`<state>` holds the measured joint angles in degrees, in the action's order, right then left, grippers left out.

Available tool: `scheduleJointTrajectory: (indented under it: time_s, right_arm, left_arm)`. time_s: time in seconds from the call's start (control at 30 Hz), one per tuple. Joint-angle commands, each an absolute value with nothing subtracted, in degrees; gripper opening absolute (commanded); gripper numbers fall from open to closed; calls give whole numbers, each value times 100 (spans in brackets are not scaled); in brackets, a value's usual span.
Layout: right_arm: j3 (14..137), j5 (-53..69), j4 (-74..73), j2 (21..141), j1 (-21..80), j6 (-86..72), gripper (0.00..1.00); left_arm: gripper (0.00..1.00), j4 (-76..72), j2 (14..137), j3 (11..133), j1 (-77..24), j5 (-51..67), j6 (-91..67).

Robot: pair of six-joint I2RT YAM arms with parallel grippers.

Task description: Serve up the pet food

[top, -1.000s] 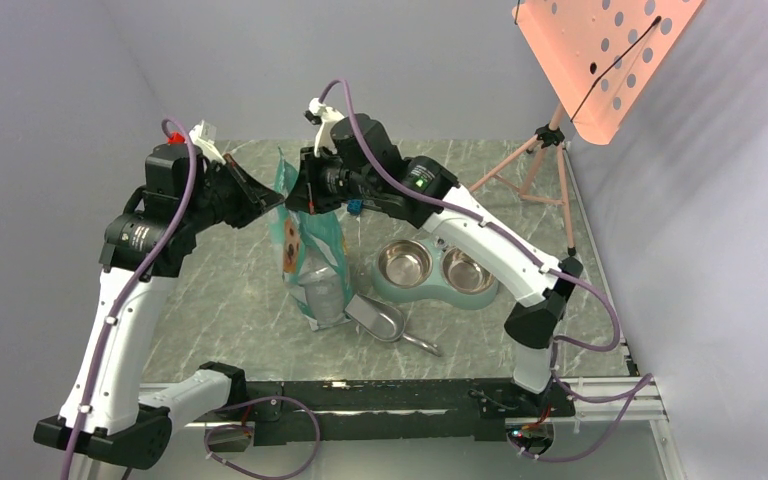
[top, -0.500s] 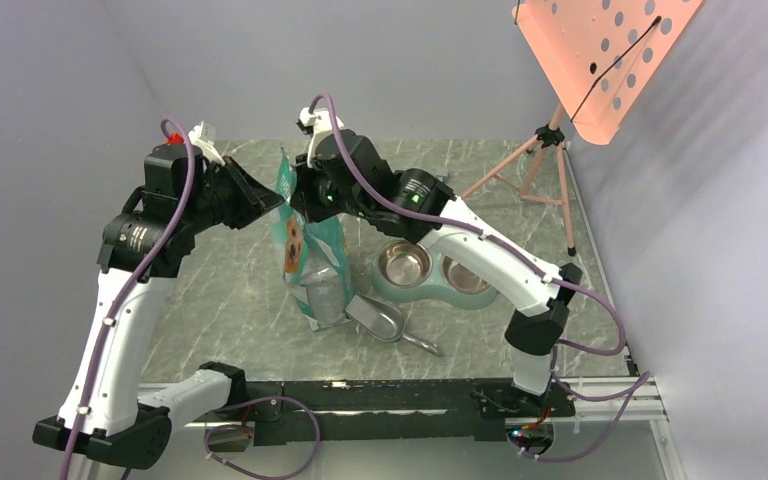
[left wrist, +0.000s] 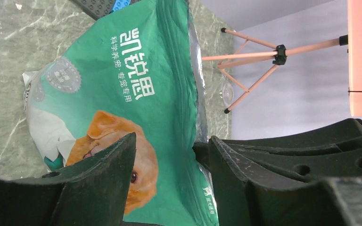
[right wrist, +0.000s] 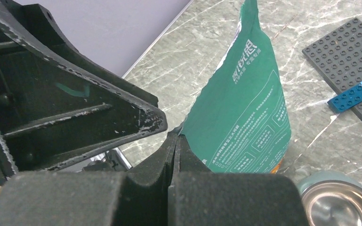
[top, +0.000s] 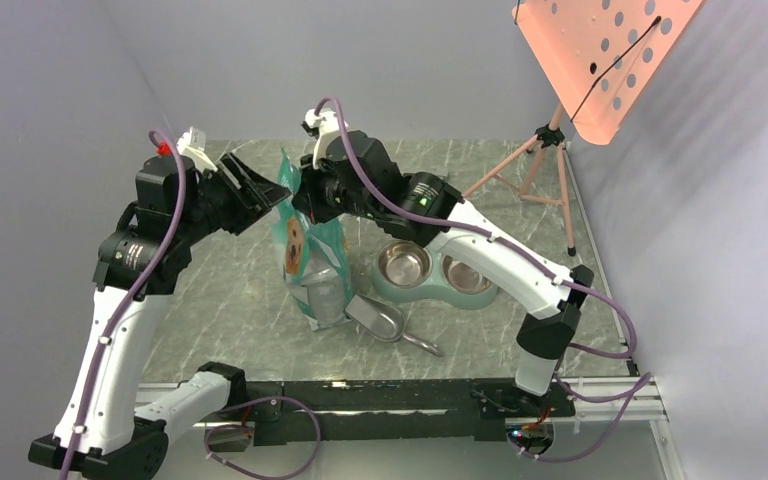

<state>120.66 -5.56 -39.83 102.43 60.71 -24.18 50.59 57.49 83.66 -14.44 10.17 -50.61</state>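
The teal-and-white pouch (top: 312, 250) with a golden dog printed on it stands upright mid-table. The pet food itself is hidden inside it. My right gripper (right wrist: 175, 134) is shut, pinching the pouch's (right wrist: 245, 113) upper edge from the right side. My left gripper (left wrist: 172, 139) is open, its jaws standing apart on either side of the pouch's (left wrist: 136, 94) top edge without pressing it. In the top view the left gripper (top: 265, 195) and the right gripper (top: 305, 200) face each other across the pouch's top.
A grey-green twin steel bowl dish (top: 430, 268) sits right of the pouch, and a shiny metal scoop (top: 380, 320) lies in front. A pink tripod stand (top: 550, 140) with an orange perforated board (top: 600, 50) stands back right. A dark studded baseplate (right wrist: 349, 52) with blue bricks (right wrist: 358, 92) lies behind.
My left gripper has opened and let go of the pouch's top edge, and its wrist has risen slightly. The right gripper has stayed shut on the pouch, shifting a little right.
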Motion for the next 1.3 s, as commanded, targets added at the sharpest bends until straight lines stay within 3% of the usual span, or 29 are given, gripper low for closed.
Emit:
scheduleJointTrajectory:
  time_s: [0.0, 0.13, 0.33, 0.73, 0.87, 0.97, 1.1, 1.27]
  right_arm:
    - [12019, -359, -3814, 9940, 6006, -2310, 0]
    - [11905, -239, -3695, 9872, 5985, -2303, 0]
    - [11965, -120, -3729, 9932, 5968, -2285, 0]
    - [11952, -99, -3700, 9934, 5950, -2268, 0]
    - [11969, -262, -3747, 9901, 5950, -2255, 0]
    - [11972, -411, -3803, 9916, 5959, -2250, 0]
    - [12107, -881, -4068, 9983, 6004, -2201, 0]
    - [12248, -1462, -4353, 10063, 6075, -2146, 0]
  left_arm:
    - [60, 4751, 5773, 8428, -1448, 997, -5153]
    - [45, 4641, 5776, 8295, -1449, 1097, -5175]
    - [61, 4545, 5889, 8283, -1500, 1225, -5072]
    - [61, 4653, 5986, 8234, -1663, 1148, -4798]
    - [52, 5042, 6044, 8338, -1696, 841, -4569]
    - [37, 5074, 6088, 8275, -1696, 857, -4471]
    - [25, 5188, 6166, 8315, -1696, 785, -4284]
    - [23, 5225, 6185, 8369, -1695, 710, -4129]
